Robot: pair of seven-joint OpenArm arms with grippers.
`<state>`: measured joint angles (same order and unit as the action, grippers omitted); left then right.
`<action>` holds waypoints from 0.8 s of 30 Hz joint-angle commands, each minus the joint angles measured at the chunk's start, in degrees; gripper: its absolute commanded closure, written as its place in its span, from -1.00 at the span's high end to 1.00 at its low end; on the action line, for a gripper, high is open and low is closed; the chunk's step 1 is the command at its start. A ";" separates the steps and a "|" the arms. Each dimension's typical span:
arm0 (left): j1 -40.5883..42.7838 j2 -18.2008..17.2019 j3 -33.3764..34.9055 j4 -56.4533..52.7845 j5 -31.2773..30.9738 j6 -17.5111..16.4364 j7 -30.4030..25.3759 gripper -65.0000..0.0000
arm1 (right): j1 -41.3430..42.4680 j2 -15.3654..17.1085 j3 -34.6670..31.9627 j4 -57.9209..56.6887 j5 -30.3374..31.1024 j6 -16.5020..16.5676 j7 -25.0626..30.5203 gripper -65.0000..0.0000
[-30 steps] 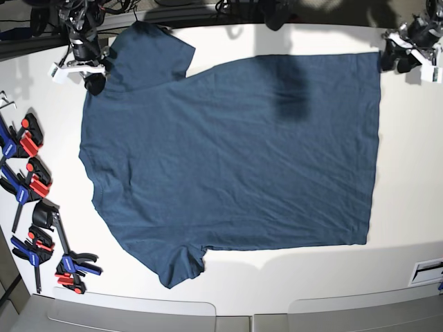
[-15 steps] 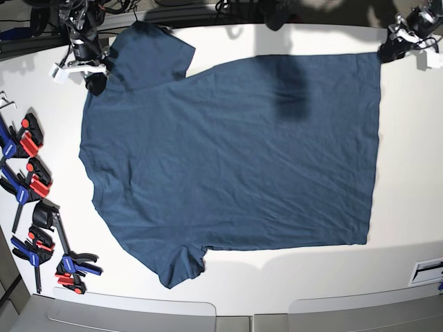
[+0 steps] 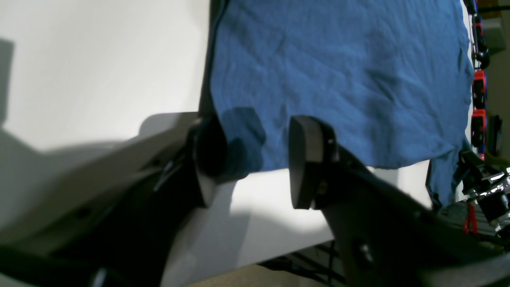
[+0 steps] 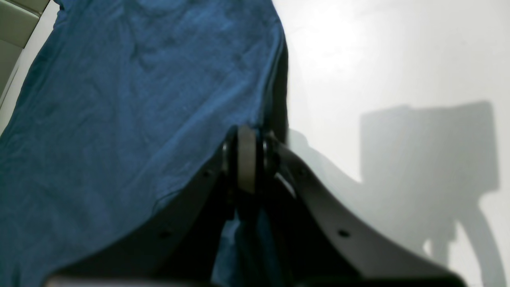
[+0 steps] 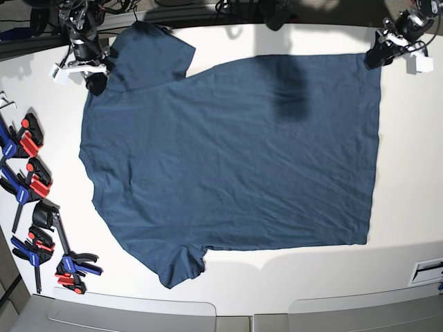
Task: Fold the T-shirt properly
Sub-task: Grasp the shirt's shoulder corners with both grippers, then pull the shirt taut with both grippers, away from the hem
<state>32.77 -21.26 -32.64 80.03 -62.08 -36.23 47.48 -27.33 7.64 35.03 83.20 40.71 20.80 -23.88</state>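
T-shirt edge seemingly hidden by jaws.

Your two arms sit at the far corners.
Your left black gripper stands with jaws spread wide; your right black gripper is pinched closed.

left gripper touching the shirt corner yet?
Cannot tell. In the left wrist view the left gripper straddles the T-shirt corner with jaws wide, but contact isn't plain.

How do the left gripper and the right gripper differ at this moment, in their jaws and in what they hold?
The left gripper has its jaws wide apart, straddling a corner of the T-shirt; the right gripper is shut on cloth near the sleeve. The left holds nothing; the right holds the T-shirt. Both are at the shirt's far edge.
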 commanded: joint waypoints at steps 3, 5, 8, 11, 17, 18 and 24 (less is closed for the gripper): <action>0.39 -0.52 -0.20 0.31 1.11 1.53 0.85 -0.43 | -0.31 0.46 0.13 0.35 -0.22 0.00 -0.83 -1.00; 0.42 -0.52 -0.20 0.31 1.14 1.49 0.87 -0.70 | -0.31 0.46 0.15 0.35 -0.15 0.00 -0.81 -1.00; 0.39 -0.52 -0.20 0.31 1.11 1.49 0.81 -1.00 | -0.31 0.46 0.15 0.35 0.24 0.00 -0.63 -1.00; 0.42 -0.66 -0.22 0.31 1.11 1.46 0.66 -1.00 | -0.33 0.50 0.15 0.35 0.55 0.00 -0.72 -1.00; 2.19 -1.49 -0.33 0.33 0.92 0.79 0.61 -1.00 | -1.44 0.68 0.31 1.01 0.17 0.81 -2.82 -1.00; 2.69 -1.73 -0.33 0.33 0.92 -0.26 0.46 -1.00 | -2.05 0.68 0.31 1.49 0.17 1.42 -2.95 -1.00; 6.38 -1.64 -2.21 1.51 -2.01 -2.08 0.50 -1.00 | -7.19 0.63 0.33 6.95 0.15 1.88 -2.99 -1.00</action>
<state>38.28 -22.13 -34.20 80.86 -63.40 -38.00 48.10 -34.17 7.75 35.03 89.25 40.49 22.61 -27.31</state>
